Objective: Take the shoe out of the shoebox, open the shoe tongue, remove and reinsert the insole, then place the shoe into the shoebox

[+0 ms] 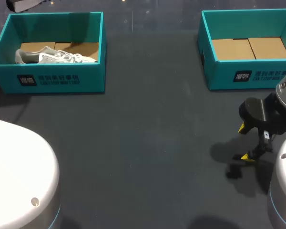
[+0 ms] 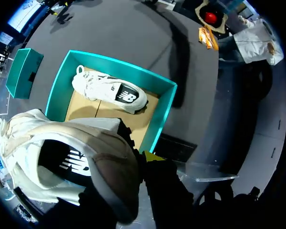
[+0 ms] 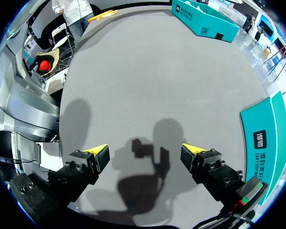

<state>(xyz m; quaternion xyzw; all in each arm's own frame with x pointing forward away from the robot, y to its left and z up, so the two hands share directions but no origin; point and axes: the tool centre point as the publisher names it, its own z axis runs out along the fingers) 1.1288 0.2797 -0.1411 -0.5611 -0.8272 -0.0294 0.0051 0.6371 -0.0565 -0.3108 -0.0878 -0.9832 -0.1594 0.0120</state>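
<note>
A dark grey table is seen from above, with two open boxes near its far edge. At the far left a teal cardboard shoebox is placed, and a white lace-up trainer is laid on its sole inside it, on the brown cardboard floor. At the far right a second teal shoebox is set, holding only its cardboard floor. The right gripper is held low over bare table in front of that second box, its yellow-tipped fingers spread wide apart with nothing between them. In the left wrist view another white and grey trainer is shown close against the left gripper, above and beside the first shoebox; one yellow tip is seen at its heel, and the gripper is clamped on it.
</note>
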